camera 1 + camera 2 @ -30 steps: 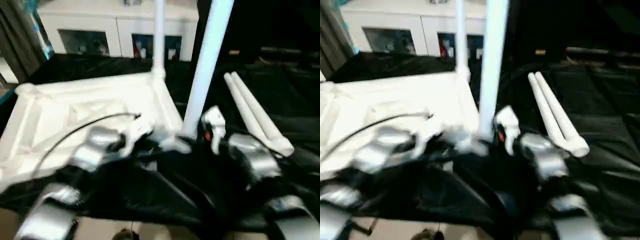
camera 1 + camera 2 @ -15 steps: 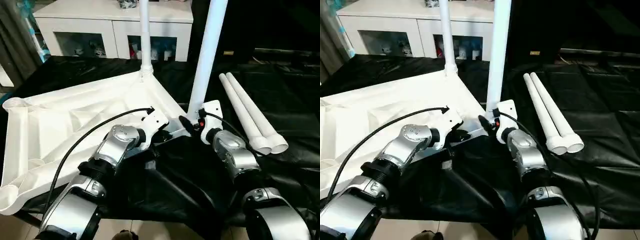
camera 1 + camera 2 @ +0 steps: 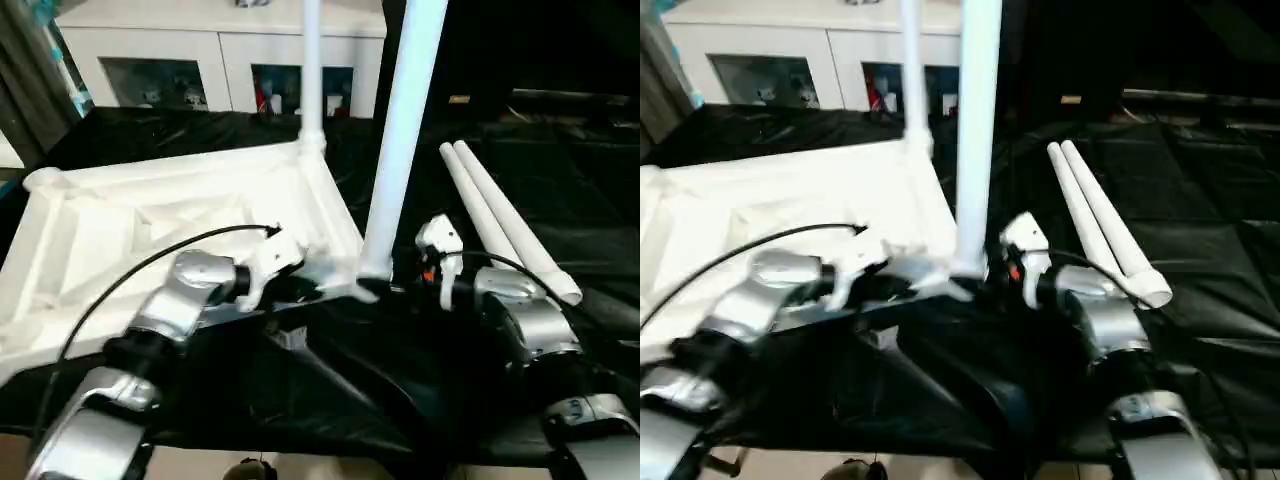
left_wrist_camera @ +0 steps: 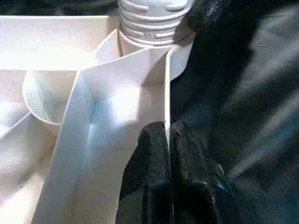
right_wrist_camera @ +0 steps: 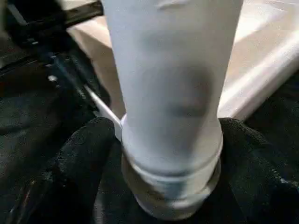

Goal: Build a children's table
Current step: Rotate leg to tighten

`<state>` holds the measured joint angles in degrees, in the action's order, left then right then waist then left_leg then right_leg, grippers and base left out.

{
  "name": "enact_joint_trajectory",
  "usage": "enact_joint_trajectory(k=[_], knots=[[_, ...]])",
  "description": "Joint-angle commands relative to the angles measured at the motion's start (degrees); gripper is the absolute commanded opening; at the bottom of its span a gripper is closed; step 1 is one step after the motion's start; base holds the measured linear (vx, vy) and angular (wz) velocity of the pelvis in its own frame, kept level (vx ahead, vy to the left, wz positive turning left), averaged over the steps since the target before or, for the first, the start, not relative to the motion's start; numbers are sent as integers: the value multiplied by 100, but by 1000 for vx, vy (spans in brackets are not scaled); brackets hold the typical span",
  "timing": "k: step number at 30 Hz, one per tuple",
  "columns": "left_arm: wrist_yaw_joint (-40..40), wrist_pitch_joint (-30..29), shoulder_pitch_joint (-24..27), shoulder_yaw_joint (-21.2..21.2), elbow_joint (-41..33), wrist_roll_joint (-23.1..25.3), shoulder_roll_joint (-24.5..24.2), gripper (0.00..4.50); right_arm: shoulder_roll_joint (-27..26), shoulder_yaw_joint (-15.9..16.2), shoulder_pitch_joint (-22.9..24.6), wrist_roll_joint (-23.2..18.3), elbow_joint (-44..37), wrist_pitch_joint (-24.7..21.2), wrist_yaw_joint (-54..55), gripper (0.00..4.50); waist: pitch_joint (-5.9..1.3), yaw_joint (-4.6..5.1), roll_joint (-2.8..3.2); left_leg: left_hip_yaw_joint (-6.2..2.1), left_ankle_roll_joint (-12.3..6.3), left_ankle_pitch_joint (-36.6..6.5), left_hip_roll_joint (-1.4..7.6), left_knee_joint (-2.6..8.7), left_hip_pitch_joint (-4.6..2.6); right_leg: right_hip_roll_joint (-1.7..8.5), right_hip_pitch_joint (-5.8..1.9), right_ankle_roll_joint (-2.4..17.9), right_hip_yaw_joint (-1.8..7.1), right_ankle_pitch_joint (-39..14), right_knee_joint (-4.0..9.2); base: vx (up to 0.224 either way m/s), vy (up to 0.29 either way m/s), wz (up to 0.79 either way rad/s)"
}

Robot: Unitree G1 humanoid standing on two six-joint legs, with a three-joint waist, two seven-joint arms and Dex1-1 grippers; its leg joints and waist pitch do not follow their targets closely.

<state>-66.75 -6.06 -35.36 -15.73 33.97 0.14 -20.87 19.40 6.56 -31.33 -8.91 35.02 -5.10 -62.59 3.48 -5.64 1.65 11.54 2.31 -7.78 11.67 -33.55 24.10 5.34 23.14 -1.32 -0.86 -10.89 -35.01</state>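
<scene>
Upright, the leg [image 5: 170,93] stands between the right jaws.

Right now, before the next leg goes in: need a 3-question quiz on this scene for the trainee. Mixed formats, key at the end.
1. How many legs stand upright in sockets of the upturned tabletop?
2. True or false: the two loose legs lie on top of the tabletop.
3. The left gripper is shut on: A) a loose leg, B) the tabletop's rim, C) a cable.

Key
1. Two: the far leg and the near leg.
2. False: they lie side by side on the black cloth, to the robot's right of the tabletop.
3. B.
</scene>
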Motion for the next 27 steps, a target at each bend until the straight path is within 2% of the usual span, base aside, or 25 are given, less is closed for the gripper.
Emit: enact_joint_trajectory(k=[1, 5, 6, 9, 14, 17, 18, 21, 22, 23, 25, 27], knots=[[-374, 8, 85, -45, -220, -233, -41, 0, 104, 136, 71, -100, -204, -111, -417, 351, -456, -12, -39, -50, -182, -1563, 134, 381, -258, 187, -165, 1455, 50, -797, 356, 0, 0, 0], [-426, 36, 102, -39, -185, -241, -102, 0, 108, 187, 95, -97, -233, -150, -500, 308, -440, -25, -38, -52, -87, -1743, 144, 400, -269, 201, -147, 1426, 60, -1029, 373, 0, 0, 0], [-427, 21, 114, -31, -199, -245, -109, 0, 97, 198, 106, -109, -249, -163, -501, 302, -437, -23, -69, -51, -51, -1794, 144, 405, -273, 204, -146, 1402, 63, -1133, 383, 0, 0, 0], [-402, -19, 139, -2, -245, -255, -109, 0, 59, 205, 131, -148, -291, -219, -525, 286, -433, -23, -58, -60, -5, -1831, 143, 412, -272, 210, -140, 1352, 67, -1253, 388, 0, 0, 0], [433, -112, 16, 120, -12, -10, 173, 0, -306, 127, 215, 23, -90, -297, 226, 278, -442, -13, -58, -59, -22, -1702, 134, 406, -262, 204, -139, 1362, 68, -1064, 371, 0, 0, 0], [1320, -126, -249, 258, 430, 165, 498, 0, -716, -146, 17, 222, 537, -182, 1519, 276, -418, 35, -52, -67, 128, -1914, 117, 421, -282, 229, -93, 1271, 83, -1517, 423, 0, 0, 0], [1538, -137, -326, 299, 544, 182, 603, 0, -843, -246, -57, 219, 720, -194, 1857, 275, -400, 82, -52, -85, 246, -2155, 100, 437, -294, 238, -87, 1204, 75, -1907, 456, 0, 0, 0], [2082, -265, -520, 320, 785, 264, 910, 0, -1227, -520, -277, 86, 1112, -197, 2637, 274, -385, 108, -41, -125, 329, -2470, 98, 463, -310, 241, -82, 975, 62, -2378, 524, 0, 0, 0], [2358, -341, -606, 334, 897, 299, 1054, 0, -1384, -591, -371, 86, 1255, -160, 2973, 274, -370, 127, -22, -129, 361, -2614, 93, 467, -330, 250, -48, 923, 64, -2595, 548, 0, 0, 0], [2635, -389, -695, 338, 1017, 337, 1198, 0, -1537, -621, -468, 135, 1391, -97, 3330, 274, -368, 151, -28, -150, 414, -2720, 81, 475, -329, 249, -59, 865, 45, -2775, 564, 0, 0, 0], [2844, -418, -766, 356, 1112, 344, 1328, 0, -1653, -585, -539, 222, 1476, -36, 3574, 274, -376, 136, -28, -165, 429, -2799, 89, 480, -358, 252, -59, 810, 34, -2838, 593, 0, 0, 0], [3044, -384, -879, 360, 1279, 398, 1528, 0, -1843, -479, -631, 399, 1576, 178, 3718, 274, -360, 145, -45, -155, 403, -2907, 66, 477, -364, 234, -25, 754, 37, -2885, 630, 0, 0, 0]])
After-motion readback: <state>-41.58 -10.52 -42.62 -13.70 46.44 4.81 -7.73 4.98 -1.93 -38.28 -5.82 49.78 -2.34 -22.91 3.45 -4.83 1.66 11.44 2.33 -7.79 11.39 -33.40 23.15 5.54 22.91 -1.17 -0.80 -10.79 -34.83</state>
